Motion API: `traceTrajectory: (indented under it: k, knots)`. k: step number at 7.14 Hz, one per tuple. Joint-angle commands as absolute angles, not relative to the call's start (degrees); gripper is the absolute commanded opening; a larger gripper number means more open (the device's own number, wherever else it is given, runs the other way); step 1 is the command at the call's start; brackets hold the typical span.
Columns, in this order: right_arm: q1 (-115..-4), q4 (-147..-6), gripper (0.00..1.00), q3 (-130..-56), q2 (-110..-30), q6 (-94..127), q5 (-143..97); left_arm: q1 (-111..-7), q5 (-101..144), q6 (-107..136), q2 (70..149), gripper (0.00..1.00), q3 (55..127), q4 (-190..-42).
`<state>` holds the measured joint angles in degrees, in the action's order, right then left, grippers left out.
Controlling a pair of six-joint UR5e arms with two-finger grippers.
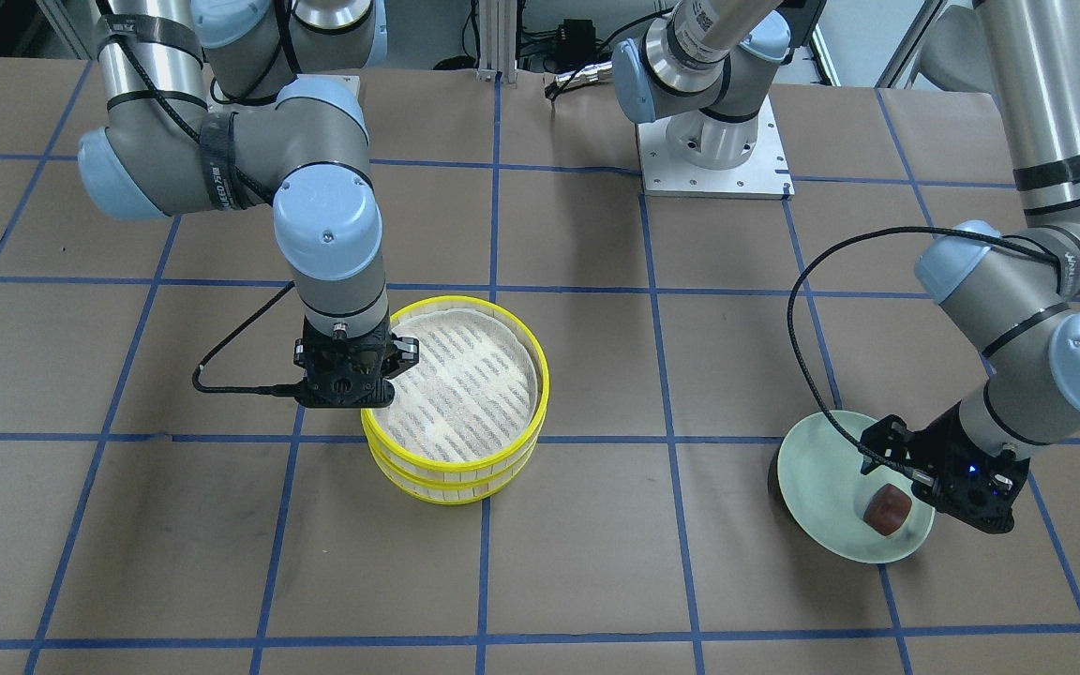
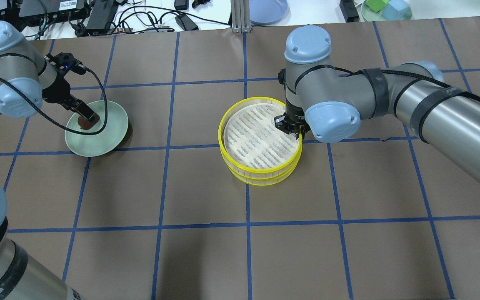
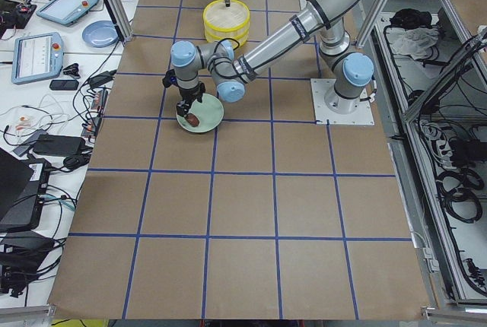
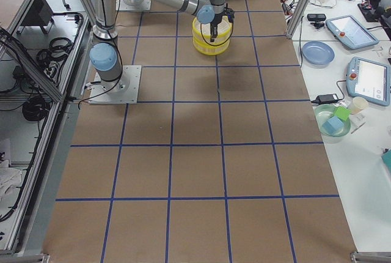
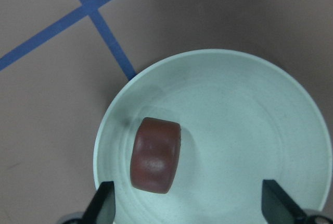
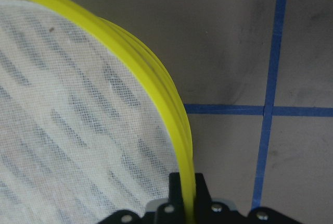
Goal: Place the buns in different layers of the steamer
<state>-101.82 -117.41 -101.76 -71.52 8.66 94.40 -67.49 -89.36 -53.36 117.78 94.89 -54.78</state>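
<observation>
Two steamer layers stand stacked at the table's middle, the top layer showing a bare striped base, the lower layer under it. My right gripper is shut on the top layer's yellow rim. The dark reddish-brown bun lies on the pale green plate. My left gripper hangs open just above the plate, the bun near one finger. The cream-white bun is out of view.
The left arm's base plate sits at the robot's side of the table. Beyond the table's far edge lie a blue dish, a green dish with blocks and cables. Brown table with blue grid lines surrounds steamer and plate.
</observation>
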Motion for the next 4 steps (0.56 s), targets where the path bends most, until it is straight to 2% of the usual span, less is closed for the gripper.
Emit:
traceTrajectory:
  k: [1, 2, 3, 4]
  knots:
    - [-101.7, -118.9, 0.0, -102.0, -71.7, 8.8, 94.7, -66.8, -88.9, -56.5, 120.7, 1.0, 94.8, -51.2]
    - [-101.7, -119.2, 0.0, -101.4, -71.9, 8.8, 94.7, -66.8, -87.1, -56.4, 121.5, 1.0, 94.8, -51.0]
    - [-101.1, -119.4, 0.0, -100.7, -71.9, 8.4, 94.7, -66.8, -86.4, -56.3, 121.7, 0.87, 94.8, -51.1]
    - [-101.1, -118.2, 0.0, -98.7, -72.0, 8.8, 94.8, -66.8, -86.4, -56.3, 121.8, 0.5, 94.8, -51.0]
